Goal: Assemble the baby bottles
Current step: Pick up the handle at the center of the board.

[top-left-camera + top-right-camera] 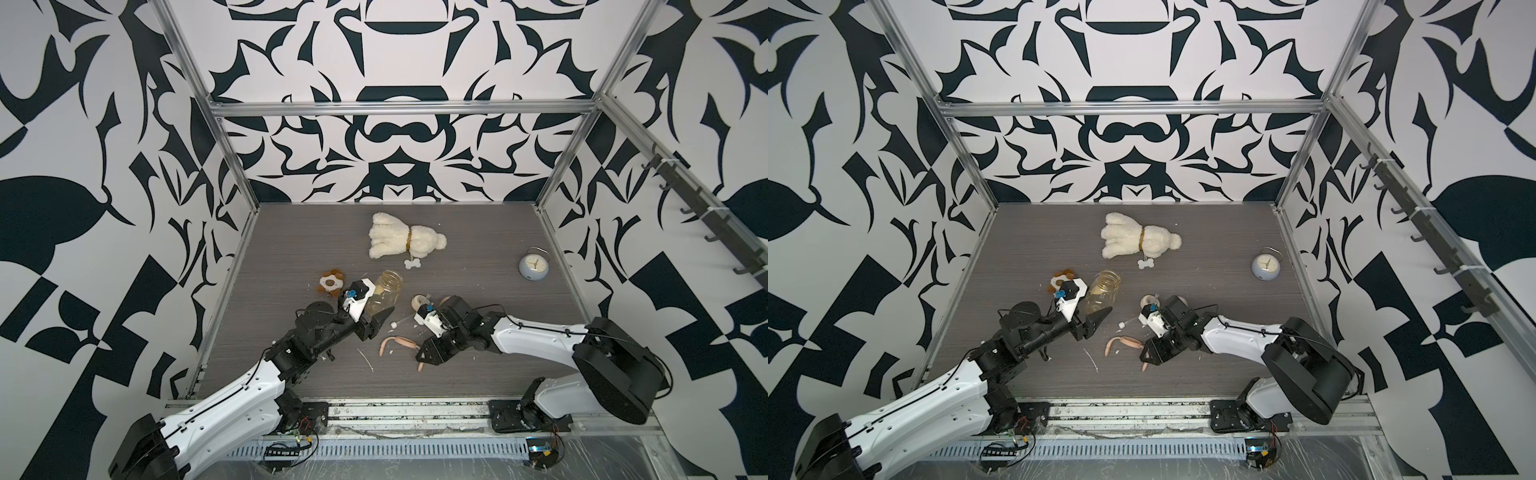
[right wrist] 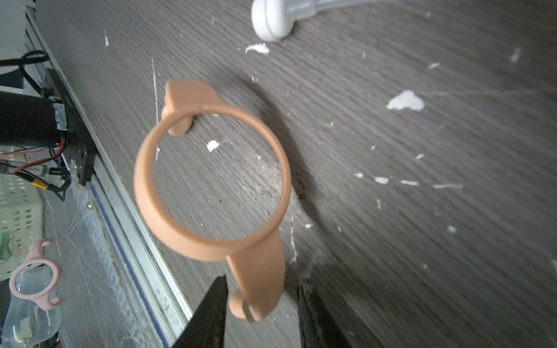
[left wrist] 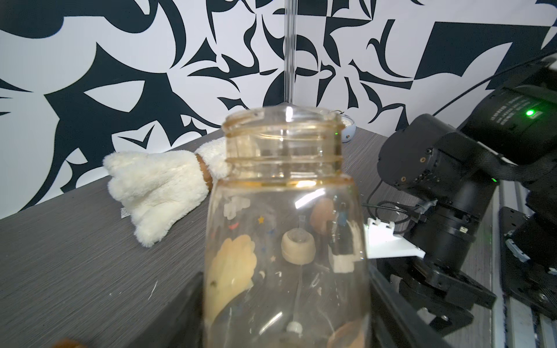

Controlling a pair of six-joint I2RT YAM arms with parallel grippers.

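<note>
Bottle body (image 1: 384,293), grey woodgrain table (image 1: 478,332), patterned walls (image 1: 395,145)

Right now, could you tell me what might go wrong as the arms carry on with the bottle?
1. The right gripper straddles only one handle tip of the peach handle piece, with a gap showing beside it. The ring may slip or swing on lifting.
2. The left gripper holds the amber bottle body low down. Pressing on its neck could lever it loose.
</note>
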